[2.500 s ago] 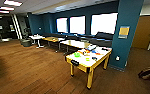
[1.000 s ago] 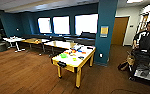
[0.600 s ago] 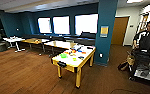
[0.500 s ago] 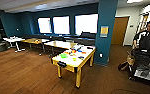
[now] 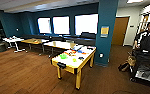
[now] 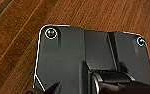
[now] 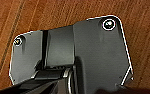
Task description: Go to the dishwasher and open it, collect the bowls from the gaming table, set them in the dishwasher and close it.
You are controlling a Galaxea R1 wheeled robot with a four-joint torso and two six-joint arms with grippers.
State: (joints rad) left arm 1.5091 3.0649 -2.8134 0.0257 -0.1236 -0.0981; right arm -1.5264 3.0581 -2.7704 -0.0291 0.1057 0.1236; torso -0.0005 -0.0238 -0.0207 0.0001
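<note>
Well ahead in the head view, the gaming table (image 5: 73,60) is seen in the middle of the room, standing on yellow legs on a brown wooden floor (image 5: 23,75). Its top is white and its edge is yellow. Two bright green bowls are seen on the near part of the top: the larger bowl (image 5: 63,56) sits toward the left side, and the smaller bowl (image 5: 74,59) sits just beside it, a bit nearer the middle. They look apart, not touching. Other small colourful things (image 5: 78,51) are spread over the far part of the top, too blurred to be named.

A tall blue pillar (image 5: 106,32) is seen just behind the far end of the table, with a yellow sign (image 5: 104,30) on it. Three bright windows (image 5: 66,24) are set in the blue back wall. Some other tables (image 5: 41,42) are lined up under the windows. A brown door (image 5: 120,30) is seen past the pillar. At the right side, a person (image 5: 147,47) in dark clothes is standing.

In both wrist views, wooden floor boards are seen behind the robot's dark plate. Whether the grippers are apart or together cannot be told from the pictures.
</note>
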